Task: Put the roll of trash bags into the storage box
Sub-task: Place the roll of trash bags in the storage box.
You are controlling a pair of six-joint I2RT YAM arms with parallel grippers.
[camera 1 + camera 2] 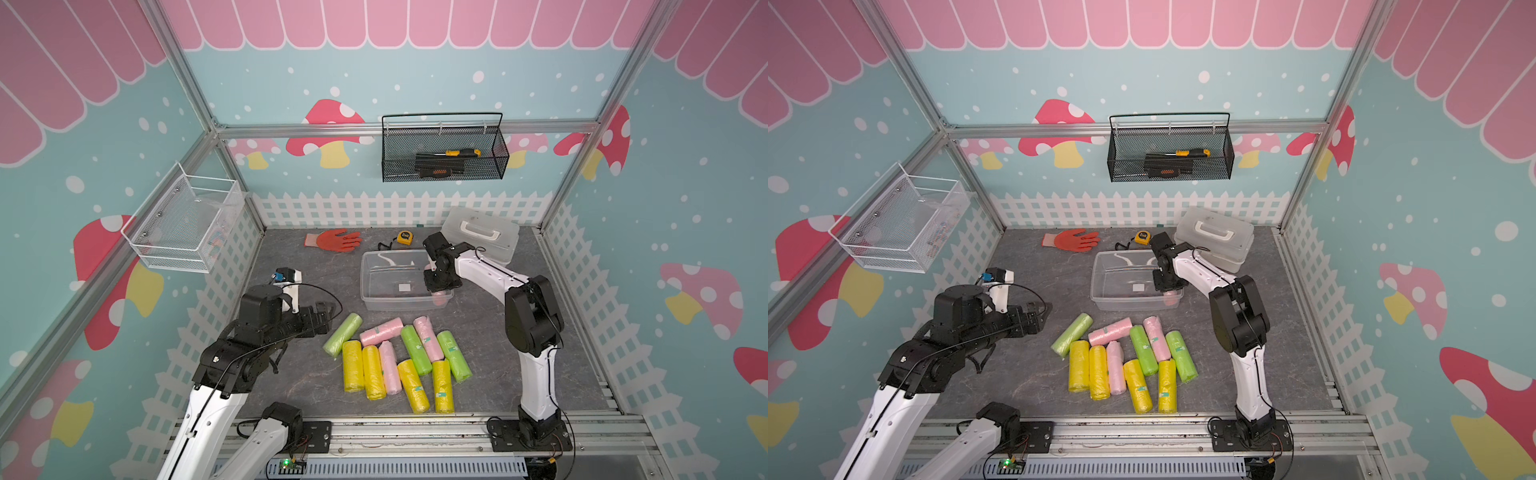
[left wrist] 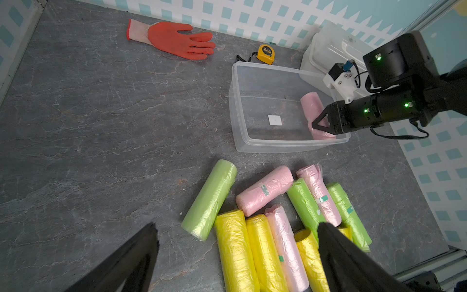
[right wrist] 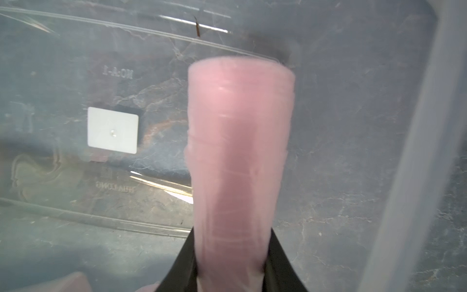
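My right pincer (image 3: pixel 233 228) is clamped on the pink plastic-wrapped roll of trash bags (image 3: pixel 240 151) — down inside the clear rectangular plastic storage box (image 2: pixel 233 108), perhaps touching its floor. My left pincer (image 2: pixel 236 225) gapes wide over the grey stone-patterned worktop (image 2: pixel 101 126) — empty.

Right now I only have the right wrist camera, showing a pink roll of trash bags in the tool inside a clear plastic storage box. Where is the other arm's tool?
Observer: The left tool hovers open over the grey table, apart from the clear plastic storage box.
Operator: How many rolls lie outside it?
Observer: Ten besides the held pink roll: four yellow rolls of trash bags, three green rolls, three pink rolls.
Operator: Anything behind the box?
Observer: A yellow tape measure lies on the table beyond its far wall.
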